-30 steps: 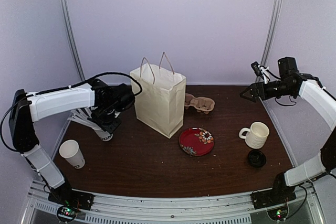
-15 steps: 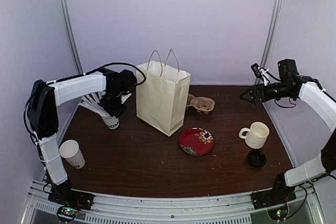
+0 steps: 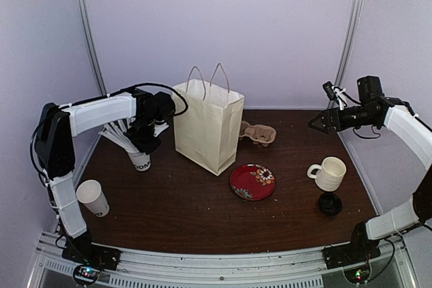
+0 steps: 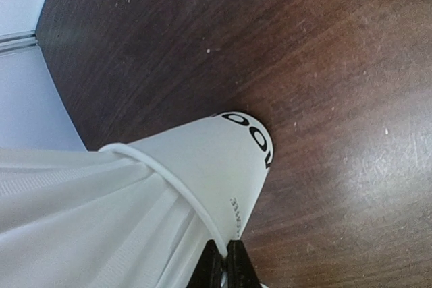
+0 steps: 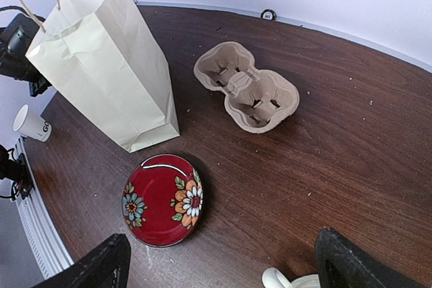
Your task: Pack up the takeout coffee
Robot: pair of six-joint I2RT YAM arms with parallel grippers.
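While the left arm (image 3: 94,114) crooks over the far left of the table (image 3: 189,210), the left gripper (image 3: 144,144) pinches the rim of the stick cup (image 3: 140,160), just beside the bag (image 3: 206,126). The right gripper (image 3: 321,121) hovers high, spread wide, empty. The coffee cup (image 3: 92,197) stands near-left, well apart from its lid (image 3: 330,203), which lies beside the mug (image 3: 329,173).
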